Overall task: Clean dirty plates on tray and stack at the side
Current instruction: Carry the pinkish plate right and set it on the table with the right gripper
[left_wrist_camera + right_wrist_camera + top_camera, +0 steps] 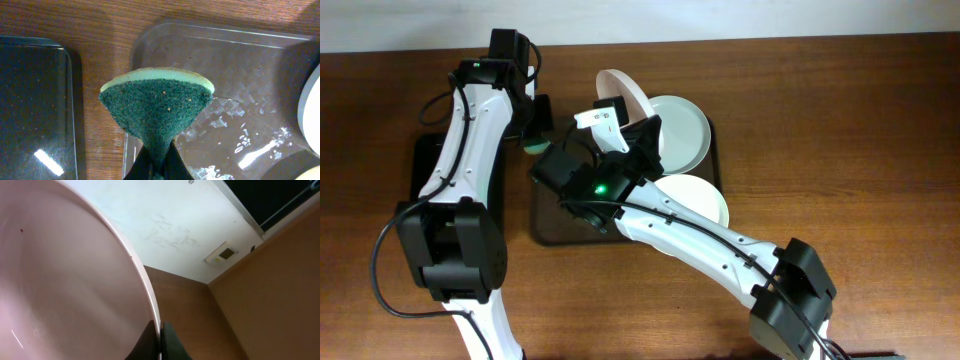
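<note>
**Plates (678, 130): one held on edge, two lying in the tray (548, 215)**

One plate, the lifted plate (623, 92), is held tilted steeply above the far left part of the tray. Its rim is pinched between the closed fingers of the right gripper (612, 122). In the right wrist view, the lifted plate (65, 280) fills the left side of the picture. The right gripper (160, 341) is seen clamped on its edge at the bottom, with a pale wall and brown wood behind.

Two more plates are lying flat in the right half of the tray. The far plate (680, 135) is partly hidden by the lifted plate and the right arm. The near plate (698, 200) sits just beside it and is crossed by that arm. It cannot be told whether the two touch.

A sponge (532, 148) is gripped by the left gripper (533, 135) at the tray's far left corner. In the left wrist view, the sponge (157, 107) is squeezed at its lower end between the closed fingers of the left gripper (159, 167). Its dark green side, dotted with pale specks, is turned to the camera, and a light yellow layer shows along the top. It is seen over the left rim of the tray (225, 60), whose floor carries shiny streaks. Contact with the tray cannot be judged. A smaller black tray (30, 100) lies just left of it on the wooden table (840, 120).
</note>
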You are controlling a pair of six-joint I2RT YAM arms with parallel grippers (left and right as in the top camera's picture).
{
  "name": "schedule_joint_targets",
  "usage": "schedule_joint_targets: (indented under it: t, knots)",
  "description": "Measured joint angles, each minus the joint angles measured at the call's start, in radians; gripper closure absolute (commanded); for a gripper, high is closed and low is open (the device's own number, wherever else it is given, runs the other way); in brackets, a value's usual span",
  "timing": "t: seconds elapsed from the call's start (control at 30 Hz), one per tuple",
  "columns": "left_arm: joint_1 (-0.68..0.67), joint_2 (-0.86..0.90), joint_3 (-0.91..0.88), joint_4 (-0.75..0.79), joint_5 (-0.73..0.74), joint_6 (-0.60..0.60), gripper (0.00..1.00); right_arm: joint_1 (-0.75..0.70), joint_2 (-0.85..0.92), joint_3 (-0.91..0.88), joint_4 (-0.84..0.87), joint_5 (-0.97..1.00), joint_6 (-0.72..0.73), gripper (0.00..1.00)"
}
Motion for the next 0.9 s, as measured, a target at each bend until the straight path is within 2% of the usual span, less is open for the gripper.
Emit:
schedule_joint_targets:
  t: [0.4, 0.5, 0.67, 0.8, 0.9]
  knots:
    - [0.000, 0.000, 0.000, 0.000, 0.000, 0.000, 0.99, 0.003, 0.000, 0.000, 0.000, -0.008, 0.000, 0.96]
    - [0.000, 0.000, 0.000, 0.000, 0.000, 0.000, 0.99, 0.003, 0.000, 0.000, 0.000, -0.059, 0.000, 0.96]
    - [0.018, 0.000, 0.000, -0.068, -0.071, 0.000, 0.99, -0.002, 0.000, 0.000, -0.001, -0.314, 0.001, 0.96]
    - [0.111, 0.000, 0.000, -0.116, -0.092, 0.001, 0.99, -0.032, 0.000, 0.000, 0.004, -0.508, 0.001, 0.96]
    - [0.203, 0.000, 0.000, -0.128, -0.072, 0.050, 0.99, -0.090, 0.000, 0.000, 0.033, -0.728, 0.002, 0.96]
